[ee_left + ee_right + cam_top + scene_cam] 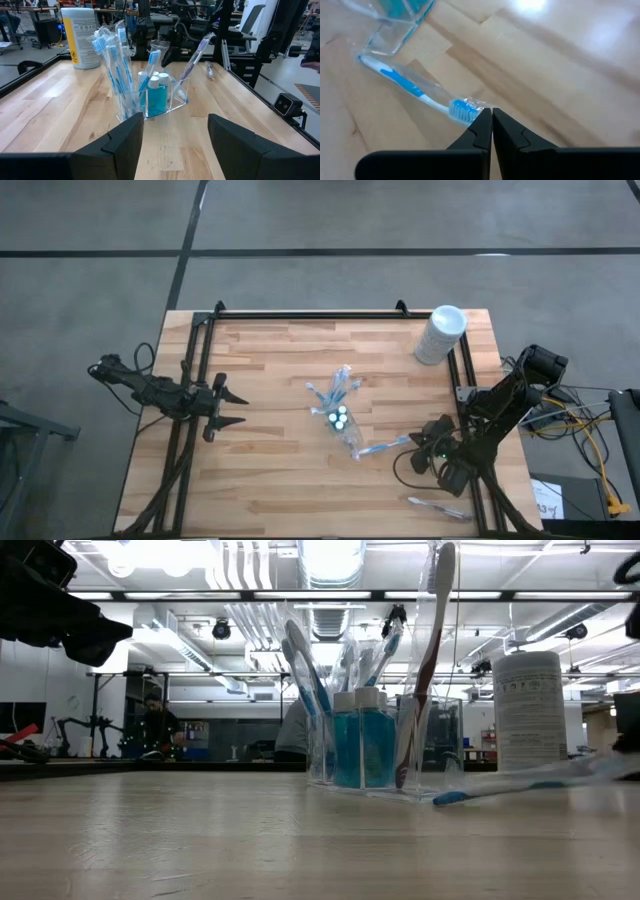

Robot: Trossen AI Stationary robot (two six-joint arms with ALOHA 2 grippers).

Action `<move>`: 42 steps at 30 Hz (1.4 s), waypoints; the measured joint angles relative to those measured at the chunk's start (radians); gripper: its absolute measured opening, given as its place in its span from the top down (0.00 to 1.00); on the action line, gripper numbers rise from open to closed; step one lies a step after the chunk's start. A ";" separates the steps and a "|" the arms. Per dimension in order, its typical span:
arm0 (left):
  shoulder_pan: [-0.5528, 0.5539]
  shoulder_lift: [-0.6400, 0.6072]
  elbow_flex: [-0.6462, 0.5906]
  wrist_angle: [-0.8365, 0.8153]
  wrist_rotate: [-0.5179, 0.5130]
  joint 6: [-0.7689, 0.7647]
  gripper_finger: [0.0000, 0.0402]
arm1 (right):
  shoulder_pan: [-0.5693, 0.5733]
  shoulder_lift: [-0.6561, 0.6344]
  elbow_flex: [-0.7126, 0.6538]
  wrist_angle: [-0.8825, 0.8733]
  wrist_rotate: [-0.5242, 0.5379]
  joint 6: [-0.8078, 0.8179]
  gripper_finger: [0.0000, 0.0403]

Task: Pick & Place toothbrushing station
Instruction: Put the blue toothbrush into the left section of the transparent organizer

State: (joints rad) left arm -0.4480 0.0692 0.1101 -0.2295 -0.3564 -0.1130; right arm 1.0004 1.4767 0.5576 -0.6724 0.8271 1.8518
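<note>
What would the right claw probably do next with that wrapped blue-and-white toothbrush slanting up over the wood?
Probably keep lifting. The right gripper looks shut on the wrapper at the bristle end of the wrapped blue-and-white toothbrush, which slants up from beside the clear plastic holder. Raising it gently would free it for carrying there.

Layout around the clear holder [342, 423], mid-table.

Standing in the holder: toothbrushes [116, 60] and capped tubes [338, 418]. Slanting up just right of it, handle end by its near corner: a wrapped toothbrush [383, 447]. Far right behind: white cylinder [439, 334]. Well left: left gripper [222, 408]. Right, at the wrapped brush's end: right gripper [490, 118].
</note>
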 joint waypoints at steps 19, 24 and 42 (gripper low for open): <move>0.000 0.000 0.000 0.000 0.000 0.000 0.43 | -0.040 -0.344 0.305 -0.640 -0.126 -0.012 0.98; 0.000 0.000 0.000 0.000 0.000 0.000 0.43 | -0.107 -0.399 0.426 -0.744 -0.131 -0.100 0.98; 0.000 0.000 0.000 0.000 0.000 0.000 0.43 | -0.450 -0.294 0.847 -0.797 -0.197 -0.680 0.98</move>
State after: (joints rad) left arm -0.4480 0.0692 0.1101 -0.2298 -0.3565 -0.1130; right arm 0.5507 1.1832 1.4050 -1.4699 0.6304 1.1723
